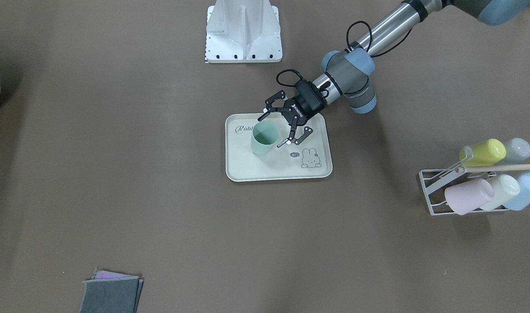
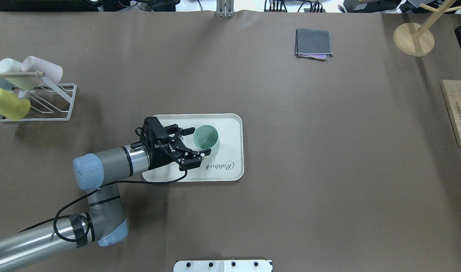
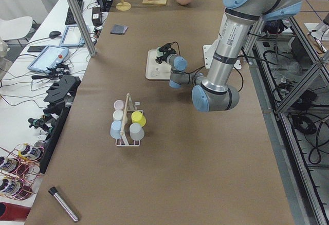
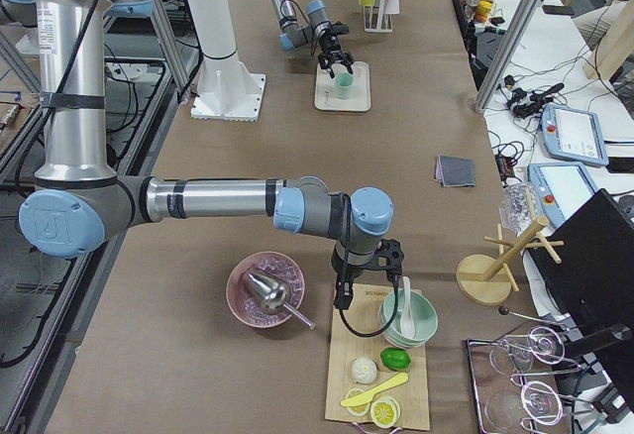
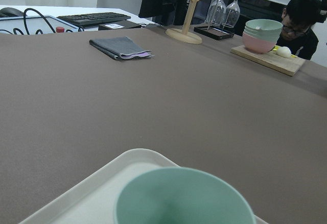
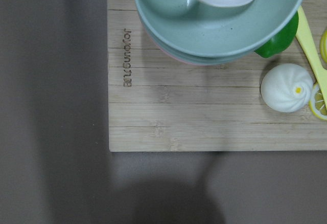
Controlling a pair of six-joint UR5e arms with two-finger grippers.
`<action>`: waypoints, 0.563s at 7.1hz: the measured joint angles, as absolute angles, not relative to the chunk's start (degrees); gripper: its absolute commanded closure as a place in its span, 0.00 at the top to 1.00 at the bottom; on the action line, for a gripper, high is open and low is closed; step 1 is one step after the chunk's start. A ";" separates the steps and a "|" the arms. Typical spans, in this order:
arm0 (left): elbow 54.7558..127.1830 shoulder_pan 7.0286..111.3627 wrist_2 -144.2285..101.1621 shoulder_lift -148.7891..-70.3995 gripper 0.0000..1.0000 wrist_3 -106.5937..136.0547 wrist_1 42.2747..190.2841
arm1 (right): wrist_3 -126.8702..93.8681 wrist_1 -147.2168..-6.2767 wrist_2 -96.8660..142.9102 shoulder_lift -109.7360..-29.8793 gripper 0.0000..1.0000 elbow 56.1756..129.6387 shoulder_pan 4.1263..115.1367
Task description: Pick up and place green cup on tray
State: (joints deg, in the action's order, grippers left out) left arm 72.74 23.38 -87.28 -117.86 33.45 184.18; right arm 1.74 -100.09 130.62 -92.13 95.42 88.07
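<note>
The green cup (image 1: 264, 139) stands upright on the cream tray (image 1: 269, 170), near its "Rabbit" script. It also shows in the overhead view (image 2: 206, 138) and fills the bottom of the left wrist view (image 5: 184, 198). My left gripper (image 1: 274, 129) is open, low over the tray (image 2: 230, 124). Its fingertips (image 2: 207, 152) flank the near side of the cup, and I cannot tell whether they touch it. My right gripper (image 4: 365, 290) shows only in the exterior right view, over a wooden board; it is open.
A white wire rack (image 1: 430, 191) holding several pastel cups sits on my left side (image 2: 64, 102). A folded grey cloth (image 2: 313, 43) and a wooden mug tree (image 2: 413, 37) lie at the far side. The wooden board (image 6: 204, 111) carries stacked bowls (image 6: 219, 24) and a bun (image 6: 286, 87).
</note>
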 measured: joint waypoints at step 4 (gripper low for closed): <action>77.67 24.35 -87.44 -118.03 0.98 33.48 182.94 | 1.61 -100.19 130.86 -92.04 1.00 95.36 88.07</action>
State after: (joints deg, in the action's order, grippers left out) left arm 77.67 24.35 -87.44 -118.03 33.48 182.94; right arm 1.61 -100.19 130.86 -92.04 95.36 88.07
